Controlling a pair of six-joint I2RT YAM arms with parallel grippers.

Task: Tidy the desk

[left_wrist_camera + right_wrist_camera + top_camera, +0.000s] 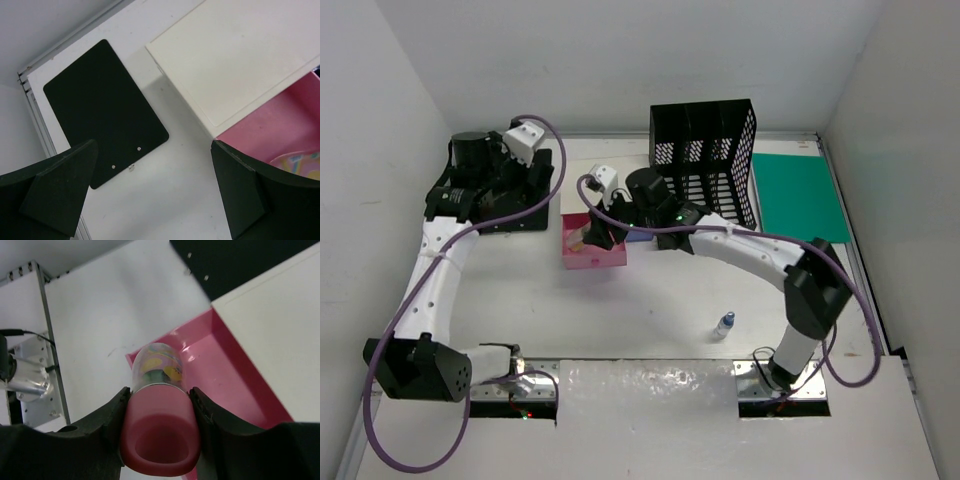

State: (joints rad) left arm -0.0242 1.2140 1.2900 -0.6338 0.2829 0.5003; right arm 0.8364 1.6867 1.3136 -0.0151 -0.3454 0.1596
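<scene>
A drawer box (235, 55) stands on the table (650, 300). A clipboard (105, 110) lies to its left, a mesh file rack (705, 150) behind it to the right, and a folder (800, 195) farther right. A small bottle (723, 324) stands in front, to the right. A capped container (160, 425) is over its open drawer (220, 365).

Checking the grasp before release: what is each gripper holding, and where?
The right gripper clamps a small pink cylindrical container with a clear, colourful dome by the sides of its pink body, over the pink drawer. The left gripper holds nothing.

Pink drawer (220, 365), pink-capped tube (160, 435) (swirly multicoloured), white desk (115, 305).
</scene>
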